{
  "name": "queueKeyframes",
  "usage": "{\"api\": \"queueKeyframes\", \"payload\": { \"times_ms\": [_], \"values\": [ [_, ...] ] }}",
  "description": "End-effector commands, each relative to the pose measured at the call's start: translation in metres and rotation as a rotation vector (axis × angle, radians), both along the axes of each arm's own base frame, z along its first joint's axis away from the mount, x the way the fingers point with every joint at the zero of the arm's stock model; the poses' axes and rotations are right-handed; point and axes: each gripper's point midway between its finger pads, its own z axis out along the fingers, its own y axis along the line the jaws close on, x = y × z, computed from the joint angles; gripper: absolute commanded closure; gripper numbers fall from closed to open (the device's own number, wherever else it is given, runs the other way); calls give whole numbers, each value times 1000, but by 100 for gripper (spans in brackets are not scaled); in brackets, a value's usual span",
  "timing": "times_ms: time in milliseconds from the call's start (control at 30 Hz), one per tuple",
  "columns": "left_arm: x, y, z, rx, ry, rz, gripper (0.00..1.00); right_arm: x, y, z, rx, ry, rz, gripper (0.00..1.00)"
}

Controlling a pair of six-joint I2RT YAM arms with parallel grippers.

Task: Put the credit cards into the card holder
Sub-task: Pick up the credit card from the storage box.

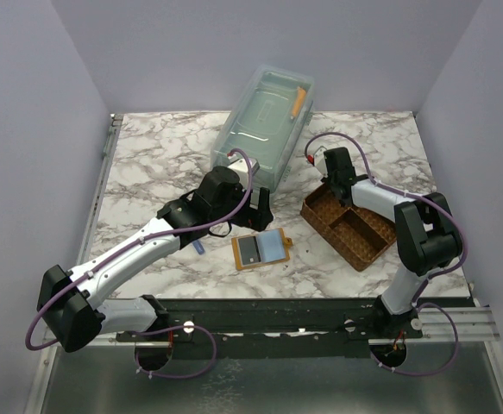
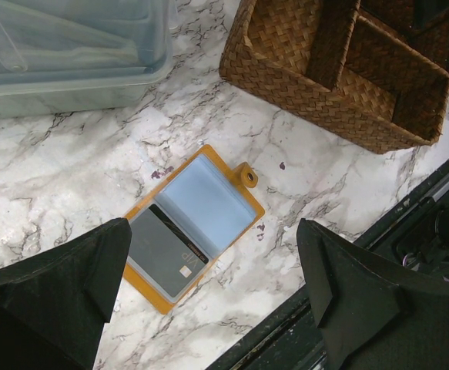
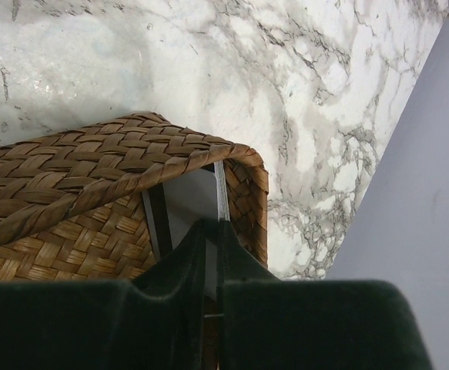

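1. Here the right gripper (image 3: 211, 227) reaches down into a corner compartment of the woven tray (image 3: 132, 166). Its two fingers are pressed almost together and seem to pinch the top edge of a credit card (image 3: 193, 196) that stands upright against the tray wall.
2. Beside this card I see more thin edges, so probably several cards stand there together. I cannot count them.
3. The left gripper (image 2: 215, 254) is spread wide and holds nothing. It hovers well above the card holder (image 2: 193, 223).
4. The card holder lies open and flat on the marble table (image 1: 147, 172), between the two arms and near the tray. A grey card (image 2: 166, 254) already sits in one pocket. The light blue panel (image 2: 209, 200) next to it looks free, and the snap tab (image 2: 247, 176) points towards the tray.
5. I judge the card to be very light, thin, stiff and smooth, so it can slip or turn between the fingers. The free top edge is the only good place to hold, because the tray walls hide the rest.
6. A neighbour card may stick and rise with it. A slow, straight lift would help.
7. The holder looks soft and light, so it may slide when a card is pushed in. The left gripper could press on its orange border.
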Motion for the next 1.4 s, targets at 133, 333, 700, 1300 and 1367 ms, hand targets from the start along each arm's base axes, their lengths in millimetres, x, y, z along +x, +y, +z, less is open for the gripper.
{"api": "queueKeyframes", "payload": {
  "times_ms": [133, 333, 700, 1300, 1367],
  "values": [
    [-1, 2, -5, 25, -6, -3, 3, 2, -3, 12, -11, 6, -24, 97],
    [-2, 1, -5, 24, -4, -8, 3, -2, -4, 19, -13, 11, -24, 98],
    [-4, -1, -5, 18, -1, -18, 3, -2, 2, 36, 30, -14, 11, 96],
    [-9, -3, -6, 10, 12, -39, 3, -2, 19, 42, 399, 103, 93, 100],
    [-8, -3, -7, 11, 13, -39, 3, -3, 20, 45, 437, 107, 102, 100]
  ]
}}
